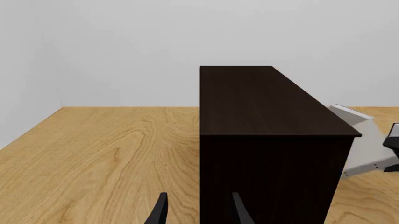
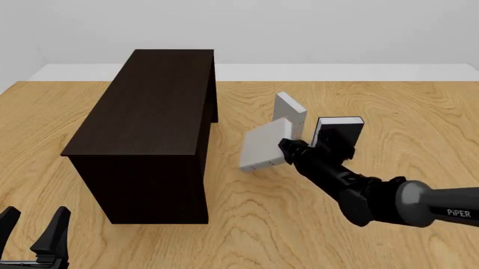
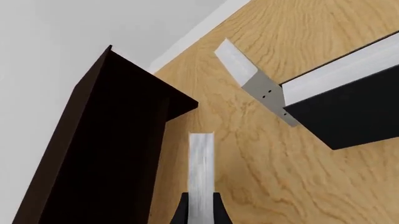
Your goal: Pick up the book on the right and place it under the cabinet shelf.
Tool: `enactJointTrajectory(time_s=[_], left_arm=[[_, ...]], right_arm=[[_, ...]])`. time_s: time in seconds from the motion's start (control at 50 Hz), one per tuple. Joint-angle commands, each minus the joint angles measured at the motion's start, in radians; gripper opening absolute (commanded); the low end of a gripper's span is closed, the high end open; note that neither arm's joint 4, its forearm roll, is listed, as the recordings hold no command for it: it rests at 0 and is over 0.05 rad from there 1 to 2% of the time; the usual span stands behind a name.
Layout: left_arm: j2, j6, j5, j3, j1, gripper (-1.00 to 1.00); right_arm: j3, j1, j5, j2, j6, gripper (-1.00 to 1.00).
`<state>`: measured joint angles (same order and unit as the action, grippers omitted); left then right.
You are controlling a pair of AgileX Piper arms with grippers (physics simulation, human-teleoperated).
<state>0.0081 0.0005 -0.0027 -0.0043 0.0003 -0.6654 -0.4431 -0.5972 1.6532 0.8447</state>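
Front view: table (image 2: 419,106) of light wood grain, bounded at the far edge by a plain pale wall (image 2: 299,28); a second pale wall shows at the far left corner.

Left gripper (image 2: 33,227): at the near left corner of the table, fingers spread, nothing between them. It sits just in front of the cabinet's near end without touching it.

Cabinet (image 2: 150,106): very dark brown, long box with flat top, standing left of centre and running away from the arms. Right wrist view shows part of its interior; no contents can be seen in any view.

Book (image 2: 262,147): light grey, lifted clear of the table and tilted, just right of the cabinet's right side and apart from it. Right wrist view shows its white page edges (image 3: 201,172) clamped between the two dark fingers.

Right gripper (image 2: 288,148): closed on the book, arm entering from the lower right.

Second grey book (image 2: 290,112): upright on the table behind the held book.

Black book (image 2: 337,134): upright beside the second grey book, partly hidden by the right arm.
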Motion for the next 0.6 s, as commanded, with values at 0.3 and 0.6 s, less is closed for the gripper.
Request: enactJointTrajectory(time_s=[0.3,0.6], left_arm=[[0.0,0.0,0.0,0.0,0.0,1.0],[0.0,0.0,0.0,0.0,0.0,1.0]], right_arm=[[0.104,-0.064,-0.179,0.053,0.094,-1.0],[0.124,-0.105,-0.217,0.058,0.114,-1.0]])
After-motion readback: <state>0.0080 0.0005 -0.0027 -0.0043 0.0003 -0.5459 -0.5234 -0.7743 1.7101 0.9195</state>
